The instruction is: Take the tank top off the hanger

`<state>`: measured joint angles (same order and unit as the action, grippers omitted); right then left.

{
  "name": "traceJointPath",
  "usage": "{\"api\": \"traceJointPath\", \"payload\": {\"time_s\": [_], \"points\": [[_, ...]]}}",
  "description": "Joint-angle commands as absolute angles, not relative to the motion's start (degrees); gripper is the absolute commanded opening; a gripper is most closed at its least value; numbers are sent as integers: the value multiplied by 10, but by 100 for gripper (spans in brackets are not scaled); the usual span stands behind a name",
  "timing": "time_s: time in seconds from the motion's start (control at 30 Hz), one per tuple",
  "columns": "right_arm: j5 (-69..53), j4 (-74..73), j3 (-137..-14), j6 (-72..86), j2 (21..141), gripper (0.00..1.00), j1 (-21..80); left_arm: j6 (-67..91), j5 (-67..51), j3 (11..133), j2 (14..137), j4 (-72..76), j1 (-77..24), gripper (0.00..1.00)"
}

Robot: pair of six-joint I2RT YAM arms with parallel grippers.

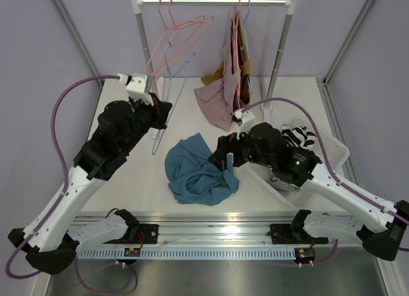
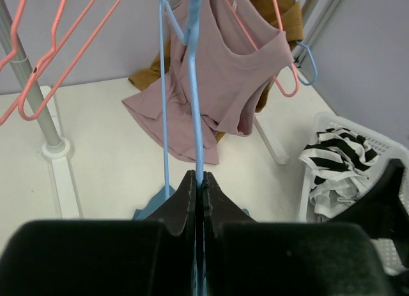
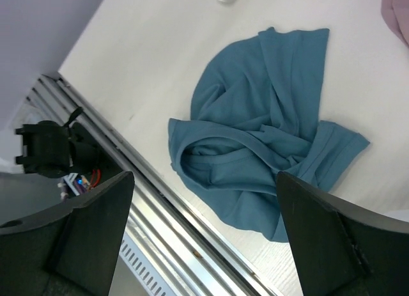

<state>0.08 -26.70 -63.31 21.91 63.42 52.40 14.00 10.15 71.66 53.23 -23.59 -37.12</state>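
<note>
The teal tank top (image 1: 198, 171) lies crumpled on the table, off any hanger; it also shows in the right wrist view (image 3: 255, 136). My left gripper (image 2: 199, 181) is shut on the wire of an empty blue hanger (image 2: 193, 85), held tilted over the table left of the tank top. In the top view the left gripper (image 1: 160, 119) is at the hanger (image 1: 156, 146). My right gripper (image 3: 204, 178) is open and empty, hovering well above the tank top's right side, and it shows in the top view (image 1: 228, 160).
A clothes rack (image 1: 214, 0) at the back carries pink hangers (image 1: 182, 27) and a pink tank top (image 1: 223, 85) over a brown garment. A white basket (image 1: 332, 149) with striped clothing stands at the right. A metal rail (image 1: 211, 222) runs along the near edge.
</note>
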Motion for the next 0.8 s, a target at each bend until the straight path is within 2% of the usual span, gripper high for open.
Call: {"api": "traceJointPath", "payload": {"time_s": [0.0, 0.2, 0.43, 0.53, 0.77], "points": [[-33, -229, -614, 232, 580, 100, 530, 125, 130, 825, 597, -290, -367, 0], [-53, -221, -570, 242, 527, 99, 530, 126, 41, 946, 708, -309, -301, 0], [-59, -236, -563, 227, 518, 99, 530, 129, -72, 1135, 875, -333, -240, 0], [-62, -232, -560, 229, 523, 99, 530, 139, -117, 1151, 914, -297, -226, 0], [-69, -224, -551, 239, 528, 100, 530, 132, -94, 1266, 1011, -301, -218, 0]]}}
